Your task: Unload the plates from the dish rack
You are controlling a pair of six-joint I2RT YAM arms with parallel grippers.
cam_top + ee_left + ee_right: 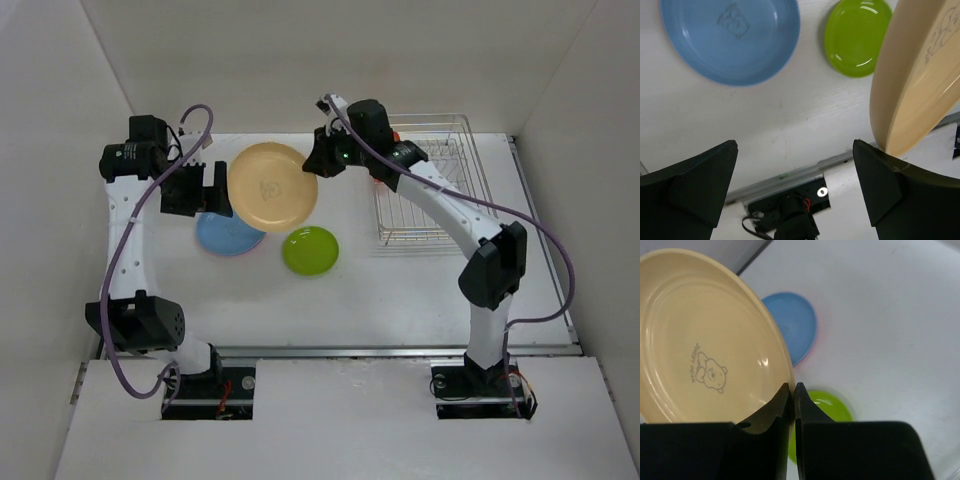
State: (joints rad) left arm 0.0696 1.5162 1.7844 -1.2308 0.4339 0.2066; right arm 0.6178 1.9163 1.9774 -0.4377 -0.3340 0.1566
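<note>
My right gripper (320, 160) (791, 387) is shut on the rim of the cream-yellow plate (272, 186) (705, 340) and holds it tilted above the table's back left. My left gripper (220, 190) (795, 150) is open and empty; the plate's edge (915, 90) lies against its right fingertip. The blue plate (230, 235) (730, 40) (790, 325) lies flat, with a pink rim (816, 342) showing under it. The lime green plate (310, 250) (857, 37) (827, 407) lies beside it. The dish rack (430, 190) stands at the back right. A bit of orange (396, 133) shows behind my right arm.
White walls close in the table at the left, back and right. A metal rail (390, 350) runs along the front edge. The left arm's base (790, 220) sits below the left gripper.
</note>
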